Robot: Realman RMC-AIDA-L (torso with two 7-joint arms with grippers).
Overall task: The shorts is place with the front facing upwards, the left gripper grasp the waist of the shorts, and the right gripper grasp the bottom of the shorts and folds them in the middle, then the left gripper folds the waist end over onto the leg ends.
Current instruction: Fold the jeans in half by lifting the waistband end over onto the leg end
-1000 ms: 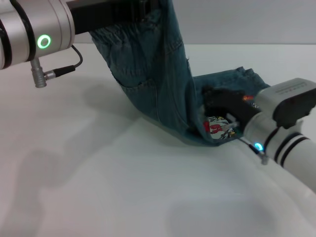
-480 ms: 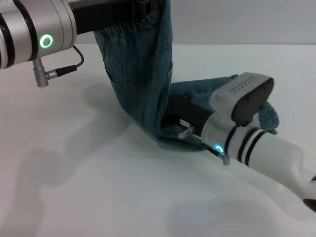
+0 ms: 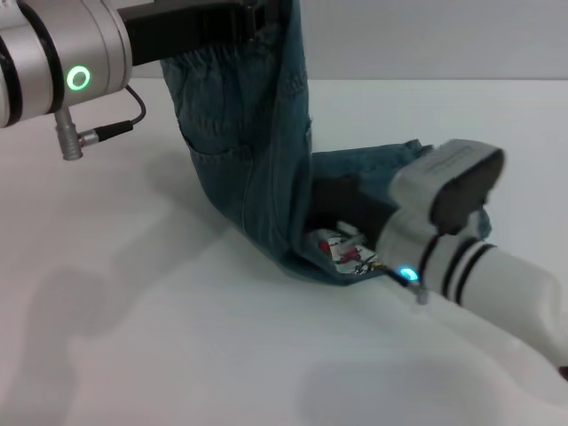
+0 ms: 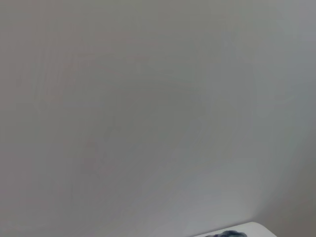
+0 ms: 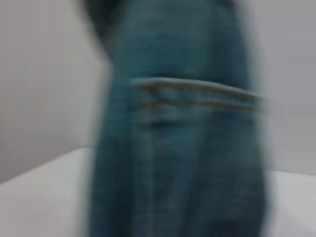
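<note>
The blue-green denim shorts (image 3: 257, 151) hang in a tall drape from my left gripper (image 3: 257, 13), which is shut on the gathered waist (image 3: 213, 62) at the top edge of the head view. The lower part lies on the white table, and the leg end with the cartoon print (image 3: 346, 252) shows at the fold's foot. My right gripper (image 3: 348, 213), black, on the blue-lit white arm, sits low against the leg ends, half buried in the cloth. The right wrist view is filled by blurred denim with pocket stitching (image 5: 197, 91).
The white table (image 3: 160, 337) spreads out in front and to the left. A cable and plug (image 3: 84, 135) dangle from the left arm. The left wrist view shows a grey wall, with a scrap of denim (image 4: 228, 233) at its edge.
My right gripper swung left in under the hanging shorts, hiding the print, then drew back slightly so the print shows again. The left gripper kept the waist raised, barely shifting.
</note>
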